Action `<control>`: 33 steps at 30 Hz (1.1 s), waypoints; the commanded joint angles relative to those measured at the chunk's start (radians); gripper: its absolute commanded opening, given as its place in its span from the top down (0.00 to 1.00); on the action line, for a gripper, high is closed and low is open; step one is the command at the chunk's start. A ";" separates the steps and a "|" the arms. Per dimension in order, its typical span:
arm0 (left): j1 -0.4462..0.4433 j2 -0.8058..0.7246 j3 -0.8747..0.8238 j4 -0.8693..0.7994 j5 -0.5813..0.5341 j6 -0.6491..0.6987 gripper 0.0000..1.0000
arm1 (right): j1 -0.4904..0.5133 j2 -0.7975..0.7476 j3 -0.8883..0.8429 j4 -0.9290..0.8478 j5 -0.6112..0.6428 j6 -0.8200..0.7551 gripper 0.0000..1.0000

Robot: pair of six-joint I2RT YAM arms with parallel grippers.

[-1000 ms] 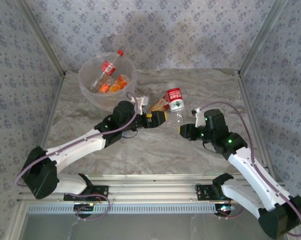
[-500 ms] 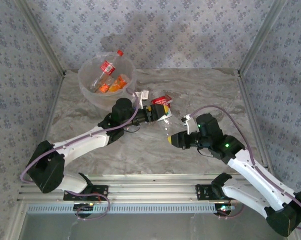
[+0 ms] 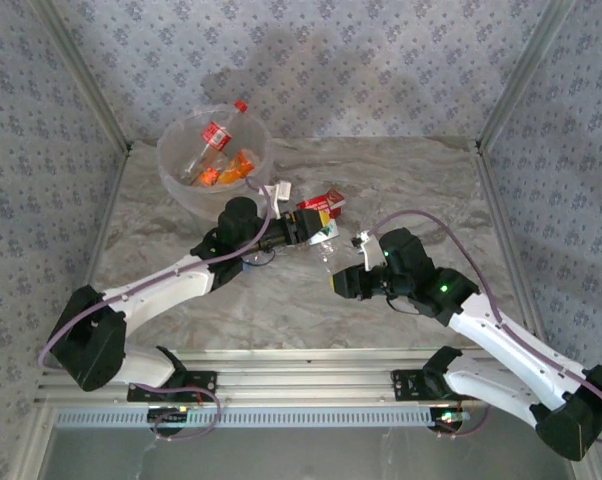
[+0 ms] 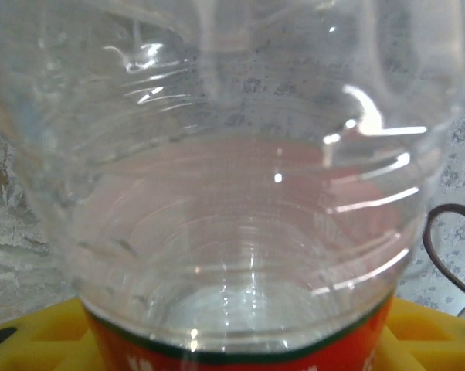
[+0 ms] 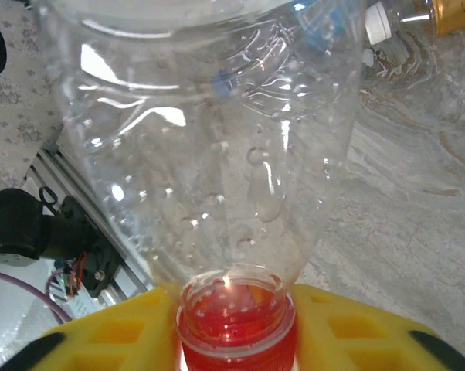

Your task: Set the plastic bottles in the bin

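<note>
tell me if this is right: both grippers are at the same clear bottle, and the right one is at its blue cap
Not quite. The cap is red, not blue: the right wrist view shows it between the yellow fingers. The rest stands: the left gripper and the right gripper are at the same clear bottle, the right one at its cap.
</note>
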 commanded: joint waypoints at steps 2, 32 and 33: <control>0.014 -0.080 0.066 -0.053 0.034 0.063 0.48 | 0.017 -0.022 0.033 -0.022 0.026 -0.011 0.40; 0.334 -0.002 1.060 -1.131 -0.303 0.987 0.48 | 0.027 -0.169 0.302 0.005 0.093 -0.075 0.00; 0.338 0.012 1.077 -1.131 -0.334 1.024 0.48 | 0.027 -0.171 0.302 0.004 0.096 -0.074 0.00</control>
